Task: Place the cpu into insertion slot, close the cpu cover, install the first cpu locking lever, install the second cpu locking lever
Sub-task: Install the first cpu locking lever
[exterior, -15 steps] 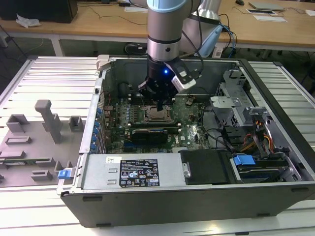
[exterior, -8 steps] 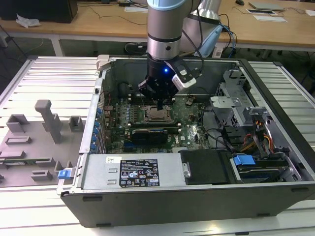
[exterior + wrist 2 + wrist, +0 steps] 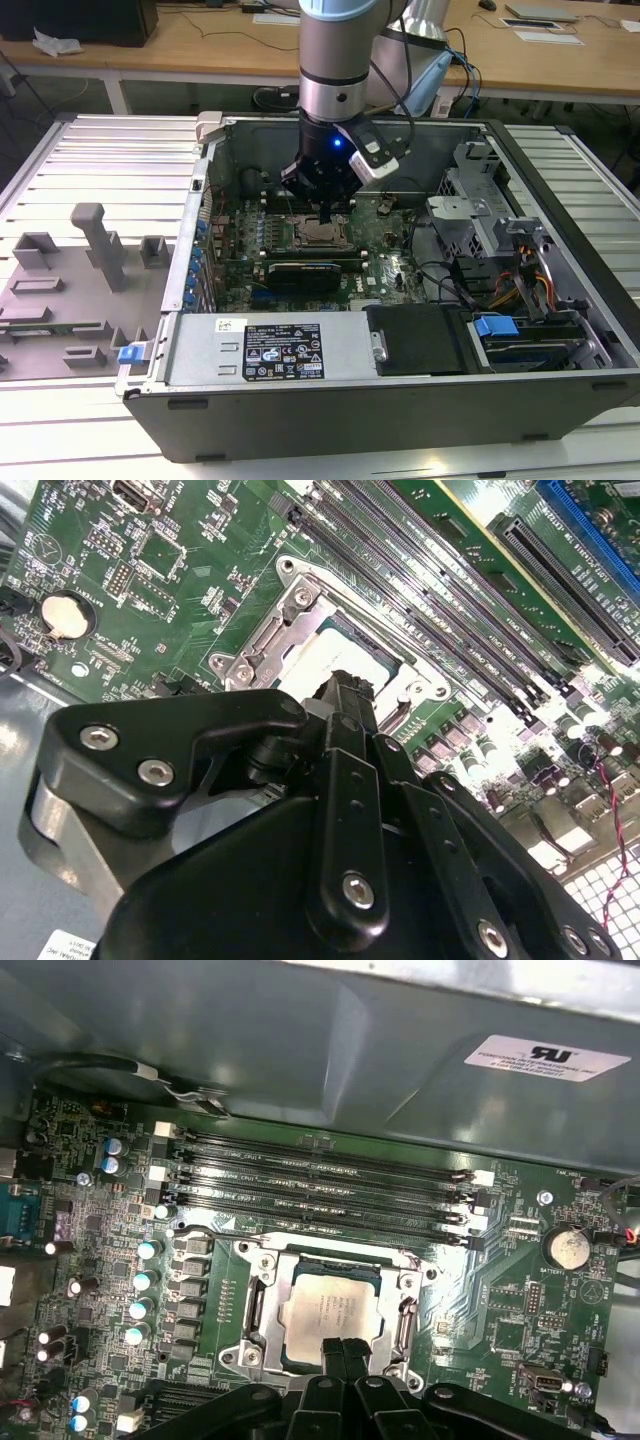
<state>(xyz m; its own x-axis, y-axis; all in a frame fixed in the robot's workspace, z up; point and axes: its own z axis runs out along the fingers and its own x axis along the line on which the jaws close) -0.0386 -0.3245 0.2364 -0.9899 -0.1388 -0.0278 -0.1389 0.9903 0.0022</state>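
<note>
Computer case: open, on ribbed metal counter.
Power supply: silver, labelled, inside case.
Fixture tray: grey, exterior view's left.
Coin battery: round, silver.
Memory slots: long, black, parallel.

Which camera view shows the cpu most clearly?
The first wrist view: the cpu lies almost whole. In the second wrist view the end effector hides part; in the exterior view it is distant.

cpu: smooth pale metal, matt | cpu cover: shiny bare metal | motherboard: glossy green laminate
</note>
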